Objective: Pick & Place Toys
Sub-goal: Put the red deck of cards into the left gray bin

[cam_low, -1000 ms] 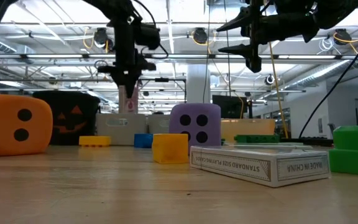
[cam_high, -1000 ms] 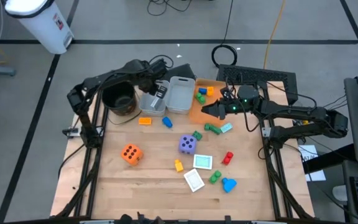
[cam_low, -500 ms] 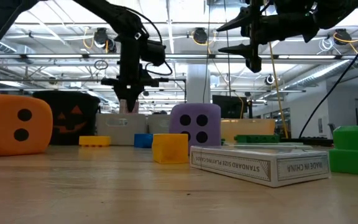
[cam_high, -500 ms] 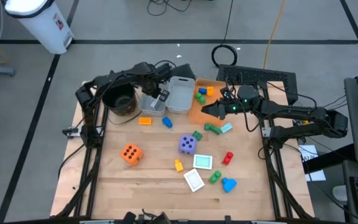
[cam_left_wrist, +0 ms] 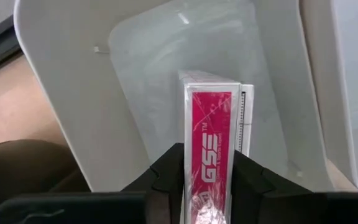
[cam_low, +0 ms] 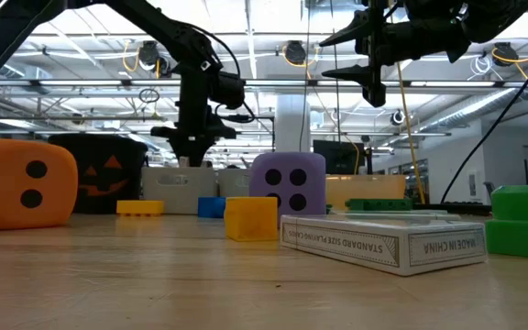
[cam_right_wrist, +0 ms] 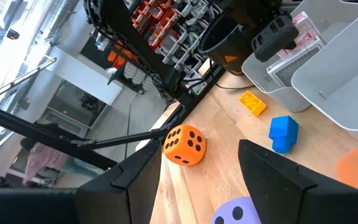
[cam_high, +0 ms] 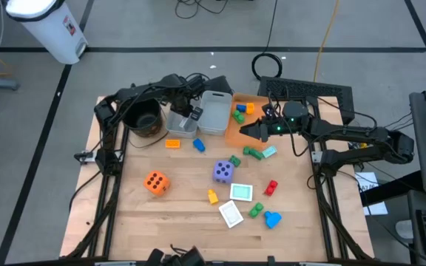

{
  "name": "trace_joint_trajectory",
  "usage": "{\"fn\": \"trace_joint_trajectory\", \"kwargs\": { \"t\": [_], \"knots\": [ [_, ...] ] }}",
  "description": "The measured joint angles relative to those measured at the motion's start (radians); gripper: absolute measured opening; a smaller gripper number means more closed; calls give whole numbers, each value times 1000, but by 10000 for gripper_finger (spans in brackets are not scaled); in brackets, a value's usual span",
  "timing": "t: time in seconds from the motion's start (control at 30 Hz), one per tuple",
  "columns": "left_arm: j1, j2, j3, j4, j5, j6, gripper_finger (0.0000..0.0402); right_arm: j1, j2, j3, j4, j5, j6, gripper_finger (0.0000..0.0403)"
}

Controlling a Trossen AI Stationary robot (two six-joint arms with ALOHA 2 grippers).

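Gripping a pink-faced card deck (cam_left_wrist: 211, 149) between its fingers, the left gripper (cam_high: 191, 112) hangs over the small grey bin (cam_high: 181, 122), deck held edge-up just above the bin's floor. Right of it sits the larger grey bin (cam_high: 214, 112). Waiting with fingers apart and empty, the right gripper (cam_high: 245, 131) hovers over the orange bin (cam_high: 237, 135); purple die (cam_high: 222, 171) and orange die (cam_high: 156, 182) lie nearer the table's front.

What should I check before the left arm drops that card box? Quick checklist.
1. Left gripper shut on card box: ok.
2. Box over small grey bin: ok.
3. Bin floor under the box bare: ok, as far as the wrist view shows.
4. Box upright between fingers: ok.
5. Right gripper clear, over orange bin: ok.
6. Drop height above the floor: cannot tell.
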Motion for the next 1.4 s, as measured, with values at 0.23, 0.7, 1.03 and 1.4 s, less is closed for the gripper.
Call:
{"fn": "trace_joint_trajectory", "kwargs": {
  "t": [0.23,0.7,1.03,1.4],
  "knots": [
    [9,0,0,14,-1,6,78,0,0,0,0,1,0,208],
    [19,21,0,43,3,12,80,0,0,0,0,2,0,207],
    [23,26,0,46,1,6,95,0,0,0,0,2,1,207],
    [23,26,0,45,-7,3,140,0,0,0,0,2,12,207]
  ]
}}
